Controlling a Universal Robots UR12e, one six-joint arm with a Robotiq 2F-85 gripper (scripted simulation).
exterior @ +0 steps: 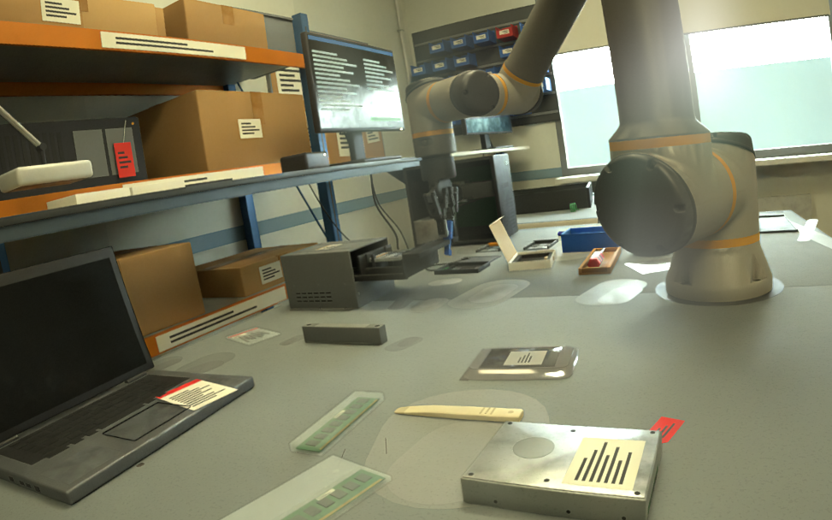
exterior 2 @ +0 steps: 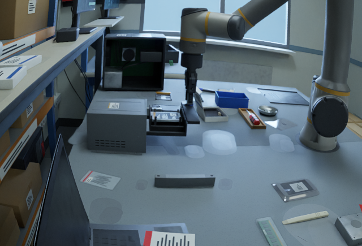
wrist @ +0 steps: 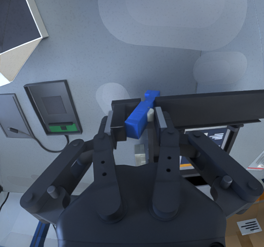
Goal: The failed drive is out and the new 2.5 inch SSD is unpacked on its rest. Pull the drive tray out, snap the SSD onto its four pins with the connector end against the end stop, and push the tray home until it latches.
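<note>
The drive tray (exterior 2: 167, 122) stands pulled out of the grey enclosure (exterior 2: 117, 124), with the labelled SSD (exterior 2: 165, 116) lying in it. The tray's dark front bezel (wrist: 206, 108) carries a blue handle (wrist: 140, 118) at its end. My gripper (wrist: 133, 121) hangs straight down over that end of the tray, its fingers on either side of the blue handle and closing in on it (exterior: 448, 242). The tray's pins and end stop are hidden under the drive.
A blue bin (exterior 2: 231, 99) and an open white box (exterior 2: 212, 112) sit just right of the tray, with a wooden tray holding a red screwdriver (exterior 2: 252, 118) beyond. A black PC case (exterior 2: 134, 61) stands behind the enclosure. Spare parts lie on the near table.
</note>
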